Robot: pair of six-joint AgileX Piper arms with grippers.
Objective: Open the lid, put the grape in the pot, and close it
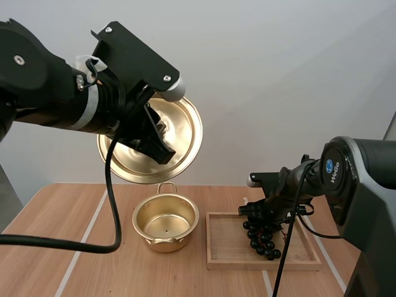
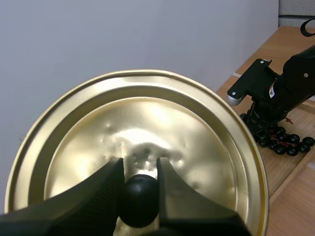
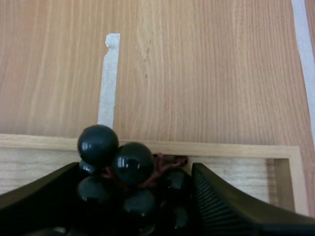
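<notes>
My left gripper (image 1: 162,147) holds the golden lid (image 1: 182,124) tilted in the air, high above the open golden pot (image 1: 165,221). Seen from the left wrist, its fingertips (image 2: 116,169) pinch the lid's black knob (image 2: 140,202) against the lid's dished top (image 2: 147,128). My right gripper (image 1: 255,213) is over the wooden tray (image 1: 218,247), shut on the top of the dark bunch of grapes (image 1: 263,240), which hangs down to the tray floor. From the right wrist, the grapes (image 3: 98,143) fill the gap between the two fingers (image 3: 226,196) above the tray's rim (image 3: 231,150).
The pot stands just left of the tray on the wooden table (image 1: 55,216), which has white tape lines (image 1: 93,223). In the left wrist view my right arm (image 2: 285,83) is over the grapes (image 2: 283,145) beyond the lid's edge.
</notes>
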